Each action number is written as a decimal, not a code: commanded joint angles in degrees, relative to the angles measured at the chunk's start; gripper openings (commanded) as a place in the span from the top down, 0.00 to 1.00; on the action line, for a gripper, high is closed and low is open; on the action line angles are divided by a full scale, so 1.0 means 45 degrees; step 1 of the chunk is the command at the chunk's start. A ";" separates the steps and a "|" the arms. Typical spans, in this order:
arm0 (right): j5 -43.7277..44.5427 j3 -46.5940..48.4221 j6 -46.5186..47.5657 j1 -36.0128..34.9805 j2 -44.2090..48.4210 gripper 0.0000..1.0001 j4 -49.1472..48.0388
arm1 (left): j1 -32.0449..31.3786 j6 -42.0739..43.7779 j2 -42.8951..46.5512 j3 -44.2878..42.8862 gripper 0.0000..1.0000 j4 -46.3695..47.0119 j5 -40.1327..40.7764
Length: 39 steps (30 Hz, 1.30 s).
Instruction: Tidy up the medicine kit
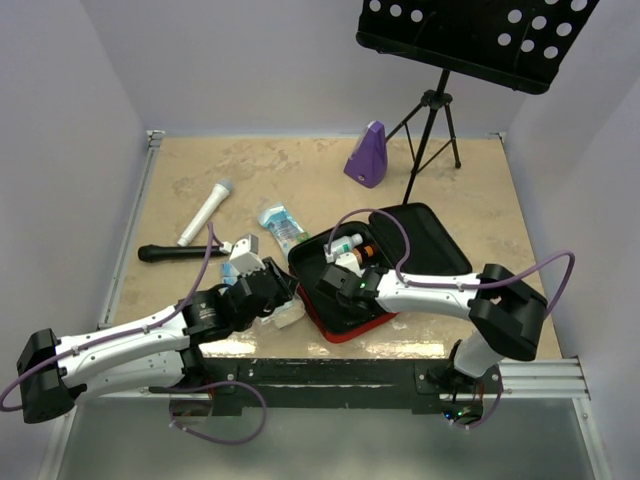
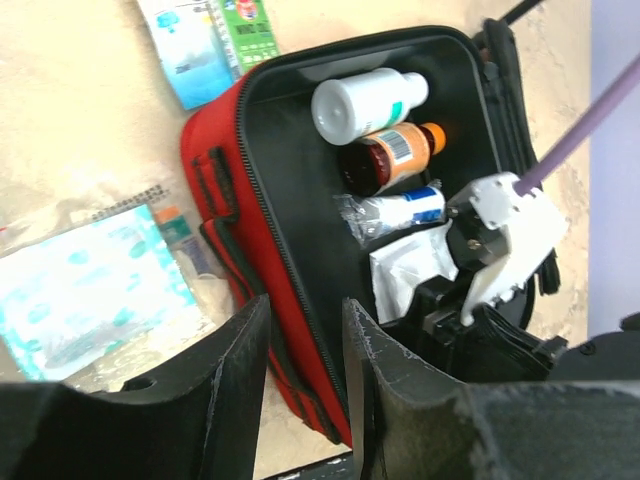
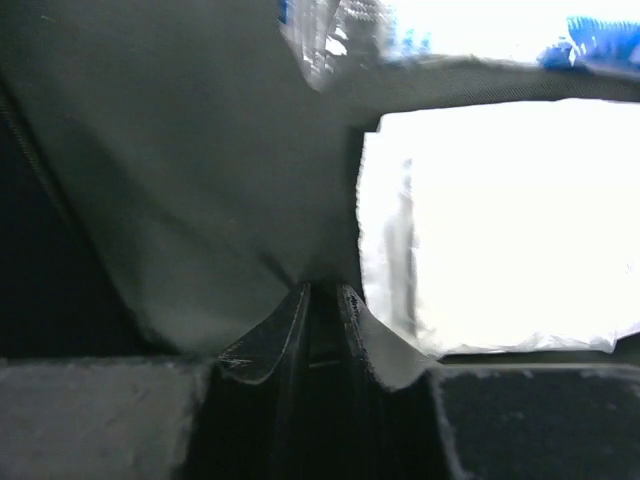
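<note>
The medicine kit (image 1: 345, 318) lies open at the table's front middle, red outside, black inside, with its lid (image 1: 432, 240) laid back to the right. In the left wrist view its red wall (image 2: 215, 200) bounds a black tray holding a white bottle (image 2: 365, 100), a brown bottle (image 2: 390, 158), a small tube (image 2: 400, 212) and a white packet (image 2: 405, 275). My right gripper (image 1: 345, 283) is down inside the kit; its jaws (image 3: 322, 290) are slightly apart and empty, beside the white packet (image 3: 490, 220). My left gripper (image 2: 305, 330) is open and empty, just above the kit's left wall.
Loose packets lie left of the kit: a blue-and-white sachet (image 2: 85, 290) and boxes (image 2: 205, 40). A white microphone (image 1: 205, 212) and a black one (image 1: 175, 252) lie to the left. A purple metronome (image 1: 368, 155) and a music stand (image 1: 430, 130) are at the back.
</note>
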State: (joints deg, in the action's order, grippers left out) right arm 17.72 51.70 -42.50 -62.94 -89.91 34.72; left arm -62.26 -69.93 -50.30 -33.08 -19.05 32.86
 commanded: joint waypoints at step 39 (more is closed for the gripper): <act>0.1063 0.0112 -0.0321 -0.0233 0.5428 0.58 -0.1895 | 0.8914 0.5266 -1.0421 -0.5967 0.35 0.3296 -0.5506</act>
State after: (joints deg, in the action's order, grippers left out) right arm 20.62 53.12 -42.94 -63.77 -68.07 25.78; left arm -22.55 -49.08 -95.15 -54.65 -7.73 9.78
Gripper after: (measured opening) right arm 0.419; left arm 0.652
